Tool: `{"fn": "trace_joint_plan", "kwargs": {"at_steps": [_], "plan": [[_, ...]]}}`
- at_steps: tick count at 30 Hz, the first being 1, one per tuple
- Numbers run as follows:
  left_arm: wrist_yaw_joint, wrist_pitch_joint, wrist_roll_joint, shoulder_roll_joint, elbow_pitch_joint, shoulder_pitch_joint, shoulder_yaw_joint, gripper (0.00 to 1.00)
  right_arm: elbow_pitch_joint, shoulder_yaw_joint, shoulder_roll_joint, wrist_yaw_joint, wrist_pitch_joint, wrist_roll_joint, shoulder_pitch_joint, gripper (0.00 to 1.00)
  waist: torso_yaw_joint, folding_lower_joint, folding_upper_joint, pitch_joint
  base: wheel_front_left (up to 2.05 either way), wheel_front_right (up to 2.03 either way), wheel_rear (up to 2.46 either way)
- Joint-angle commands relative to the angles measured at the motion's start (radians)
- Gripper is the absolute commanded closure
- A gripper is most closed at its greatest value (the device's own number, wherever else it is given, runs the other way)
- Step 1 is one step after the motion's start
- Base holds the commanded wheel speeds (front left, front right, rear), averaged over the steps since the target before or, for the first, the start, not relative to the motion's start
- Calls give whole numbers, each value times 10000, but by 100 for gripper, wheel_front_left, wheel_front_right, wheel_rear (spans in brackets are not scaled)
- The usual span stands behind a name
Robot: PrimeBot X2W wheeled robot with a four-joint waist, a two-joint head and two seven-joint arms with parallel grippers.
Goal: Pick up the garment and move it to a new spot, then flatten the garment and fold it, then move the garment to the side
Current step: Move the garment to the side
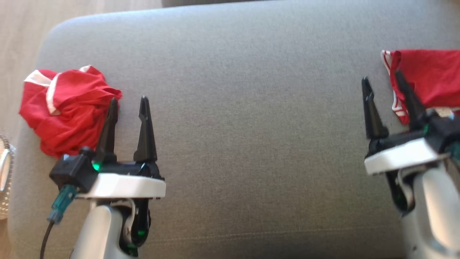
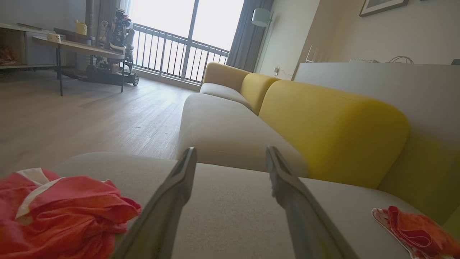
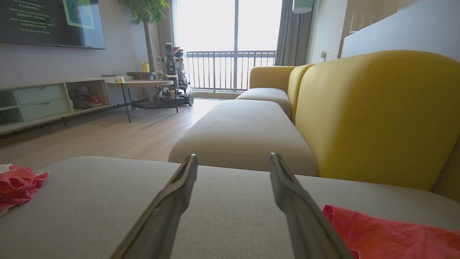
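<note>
The left gripper [image 1: 128, 99] hangs with its two dark fingers spread apart and nothing between them. Its outer finger is just beside the crumpled garment [image 1: 68, 108] at the left end of the grey sofa seat [image 1: 244, 108]. The right gripper [image 1: 381, 76] is likewise spread and empty, one finger crossing the edge of a flatter garment [image 1: 431, 73] at the seat's right end. By the look of it, the crumpled garment has not yet been picked up, flattened or folded, so the whole task lies ahead for it. The flatter one may already be folded and set aside, though its far part is cut off. Both are thin red cloth with white trim: the left a soft, deeply creased mound, the right a low sheet with a banded edge. The seat is matte, fine-woven fabric with rounded corners.
</note>
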Motion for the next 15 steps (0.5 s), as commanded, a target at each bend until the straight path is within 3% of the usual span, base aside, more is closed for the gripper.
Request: {"fn": "trace_joint_plan", "kwargs": {"at_steps": [1, 7, 15], "plan": [[70, -51, -56, 77, -293, -130, 414, 0, -528, 31, 151, -4, -56, -163, 86, 0, 144, 0, -1, -184, 0, 0, 0], [64, -51, -114, 77, -99, 344, 304, 0, -1364, -639, 769, -4, -63, -421, 1131, 0, 186, 0, -1, -385, 0, 0, 0], [140, -51, -209, 76, -12, 454, 149, 0, -1610, -500, 875, -4, -65, -365, 1513, 0, 103, 0, -1, -420, 0, 0, 0]]}}
